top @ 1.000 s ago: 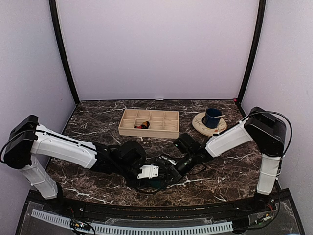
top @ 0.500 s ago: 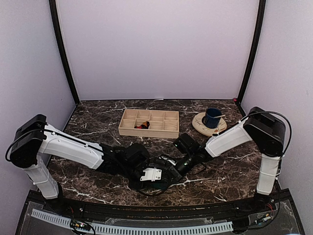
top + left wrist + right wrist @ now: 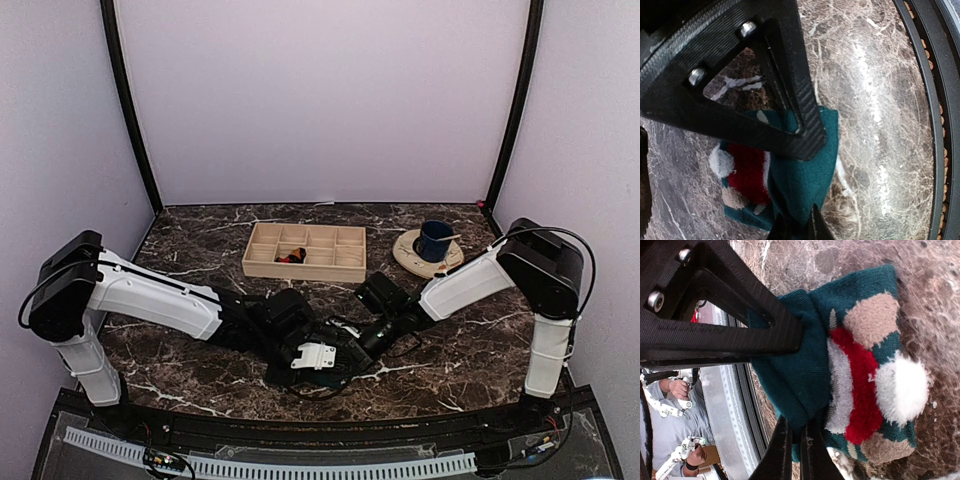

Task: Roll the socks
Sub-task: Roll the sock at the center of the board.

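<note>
- Left claw (image 3: pixel 797 226) and right claw (image 3: pixel 801 440) are each pinching the green sock (image 3: pixel 800 385), nearer than the tray (image 3: pixel 305 265); left bite seemingly thin.
- Fabric could be slipping free mid-roll, leaving a loose bundle.

- My left arm (image 3: pixel 160 298) stretches low toward near centre, with the left gripper (image 3: pixel 796 227) pinched onto the teal sock (image 3: pixel 805 175).
- My right arm (image 3: pixel 462 284) angles in from the right, and the right gripper (image 3: pixel 796 450) is clamped on that sock too.

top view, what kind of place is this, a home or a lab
Most likely a lab robot cell: plain walls box in a marble-patterned table, and a left arm and right arm are mounted at its near edge.
</note>
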You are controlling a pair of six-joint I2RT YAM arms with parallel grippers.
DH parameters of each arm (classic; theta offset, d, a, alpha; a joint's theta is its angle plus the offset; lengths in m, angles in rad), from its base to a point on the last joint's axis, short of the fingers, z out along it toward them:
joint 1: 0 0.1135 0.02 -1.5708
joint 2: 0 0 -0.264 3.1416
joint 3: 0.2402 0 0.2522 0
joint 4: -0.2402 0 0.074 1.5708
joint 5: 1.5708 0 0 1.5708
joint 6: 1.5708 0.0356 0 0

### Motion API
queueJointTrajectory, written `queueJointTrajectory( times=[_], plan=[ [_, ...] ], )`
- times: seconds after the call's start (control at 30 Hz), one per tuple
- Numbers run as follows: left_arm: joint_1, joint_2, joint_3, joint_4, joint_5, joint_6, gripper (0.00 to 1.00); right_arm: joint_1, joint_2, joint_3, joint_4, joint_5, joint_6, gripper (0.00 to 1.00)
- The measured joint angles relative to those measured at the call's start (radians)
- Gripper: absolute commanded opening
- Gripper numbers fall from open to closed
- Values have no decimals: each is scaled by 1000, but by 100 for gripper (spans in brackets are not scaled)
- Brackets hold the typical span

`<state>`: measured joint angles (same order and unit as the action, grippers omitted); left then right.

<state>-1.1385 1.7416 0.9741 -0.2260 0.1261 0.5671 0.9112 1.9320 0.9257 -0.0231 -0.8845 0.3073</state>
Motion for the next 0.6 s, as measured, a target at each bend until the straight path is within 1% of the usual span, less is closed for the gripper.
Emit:
queueJointTrajectory(
  times=[0.07,0.13,0.33,0.6],
  plan=[
    [5,7,13,-19,17,-3,8,-1,0,0,-1,1,-5,10],
    [17,17,30,-42,47,-9,8,-1,0,0,-3,3,-6,12],
    [89,49,78,-112,183,-38,7,-8,-16,-23,26,14,8,19],
    [161,105,144,-219,337,-60,7,-30,-69,-104,106,27,65,22]
  ],
)
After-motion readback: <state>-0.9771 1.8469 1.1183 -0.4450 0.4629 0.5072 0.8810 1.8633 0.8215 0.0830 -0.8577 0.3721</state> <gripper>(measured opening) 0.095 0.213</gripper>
